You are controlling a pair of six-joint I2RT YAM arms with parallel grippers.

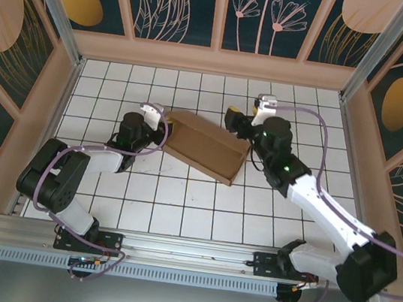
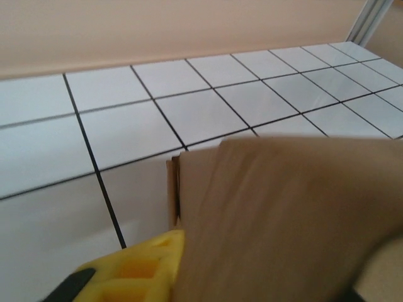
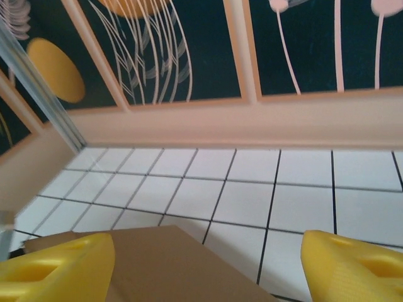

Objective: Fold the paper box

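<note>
The paper box [image 1: 206, 148] is plain brown cardboard lying partly folded at mid-table, its long walls raised. My left gripper [image 1: 163, 125] is at the box's left end. In the left wrist view one yellow finger [image 2: 135, 267] presses against a cardboard wall [image 2: 277, 220], which hides the other finger, and the gripper is partly open. My right gripper [image 1: 236, 123] hangs over the box's far right corner. In the right wrist view it is open, with both yellow fingers [image 3: 60, 264] wide apart and a cardboard panel [image 3: 164, 264] below and between them.
White tiled floor [image 1: 178, 208] surrounds the box. The beige back wall [image 1: 215, 62] runs close behind both grippers, and side walls [image 1: 45, 105] enclose the cell. A metal rail [image 1: 186, 251] crosses the near edge by the arm bases.
</note>
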